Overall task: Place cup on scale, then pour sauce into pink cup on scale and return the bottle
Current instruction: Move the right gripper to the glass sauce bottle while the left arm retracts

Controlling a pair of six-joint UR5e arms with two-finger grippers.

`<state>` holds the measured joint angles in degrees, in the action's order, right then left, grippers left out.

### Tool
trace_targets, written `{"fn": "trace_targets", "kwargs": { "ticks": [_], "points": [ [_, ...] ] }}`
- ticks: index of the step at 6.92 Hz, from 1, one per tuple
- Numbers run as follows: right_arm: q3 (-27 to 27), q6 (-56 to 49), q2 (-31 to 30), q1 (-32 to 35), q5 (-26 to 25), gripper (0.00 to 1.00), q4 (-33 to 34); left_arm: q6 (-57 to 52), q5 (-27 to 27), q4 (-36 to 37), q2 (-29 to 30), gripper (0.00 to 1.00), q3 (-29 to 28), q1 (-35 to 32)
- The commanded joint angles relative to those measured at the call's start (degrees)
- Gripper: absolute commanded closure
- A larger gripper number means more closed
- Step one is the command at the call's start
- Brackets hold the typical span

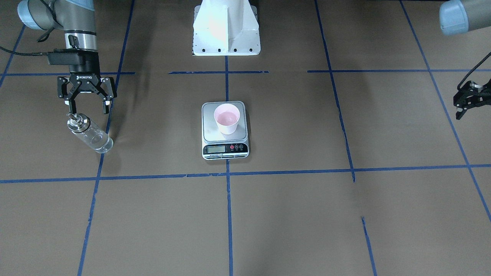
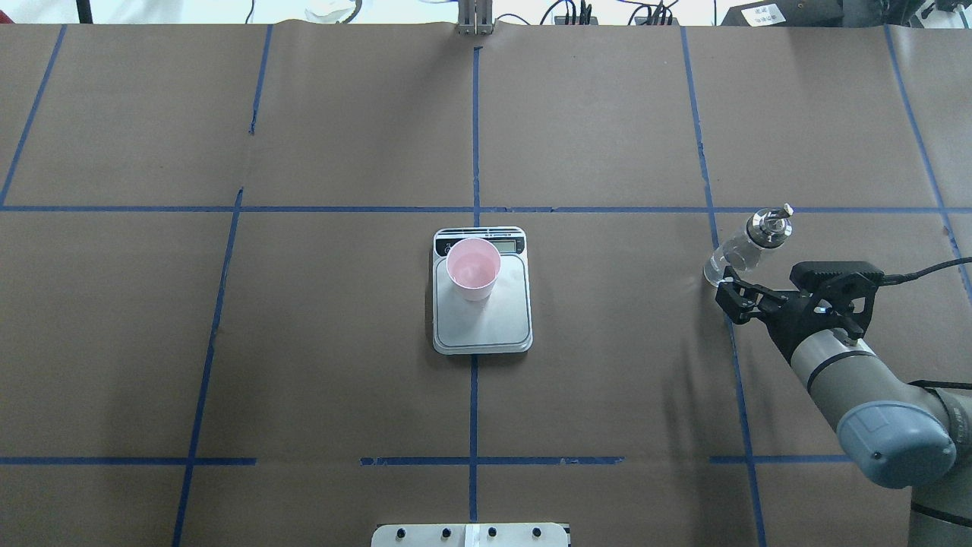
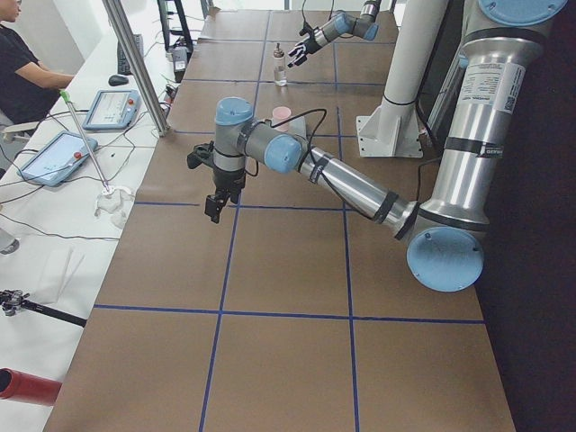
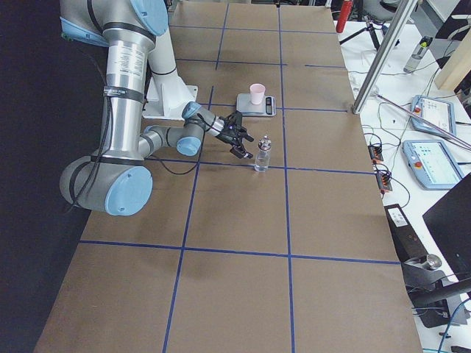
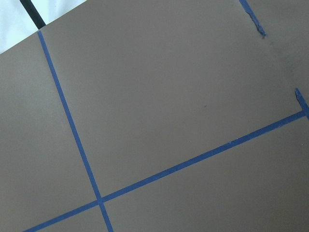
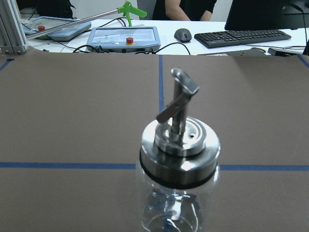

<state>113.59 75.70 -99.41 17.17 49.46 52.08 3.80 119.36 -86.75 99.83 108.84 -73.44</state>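
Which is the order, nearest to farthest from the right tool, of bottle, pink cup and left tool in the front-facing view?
1. Bottle, just beside the right tool.
2. Cup, centre, on the scale.
3. Left tool, at the opposite edge.

— What covers the desk (image 2: 326, 365)?
— Matt brown paper, with blue tape (image 2: 475, 152) lines.
— The bottle (image 6: 174, 212)?
— Clear glossy glass; polished metal collar (image 6: 179, 154) and spout (image 6: 178, 99). The scale (image 2: 486, 323) platform looks brushed steel; the cup (image 2: 473, 267), matt pink.

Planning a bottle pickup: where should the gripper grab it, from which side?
Probably grip the bottle by its glass body below the metal collar, level from the robot's side, where the open right gripper is. It stands upright; its spout is too thin.
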Motion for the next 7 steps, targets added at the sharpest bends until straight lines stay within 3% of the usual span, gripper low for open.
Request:
{"fn": "trace_targets", "kwargs": {
  "ticks": [1, 7],
  "points": [
    [-3.6, 0.1, 2.2, -0.2, -1.7, 0.0, 0.0, 0.2, 0.0, 0.1, 0.0, 0.0, 0.2, -0.3],
    [-6.8, 0.1, 4.0, -0.1, -5.2, 0.0, -0.1, 0.2, 0.4, 0.0, -0.3, 0.0, -0.4, -0.7]
  ]
}}
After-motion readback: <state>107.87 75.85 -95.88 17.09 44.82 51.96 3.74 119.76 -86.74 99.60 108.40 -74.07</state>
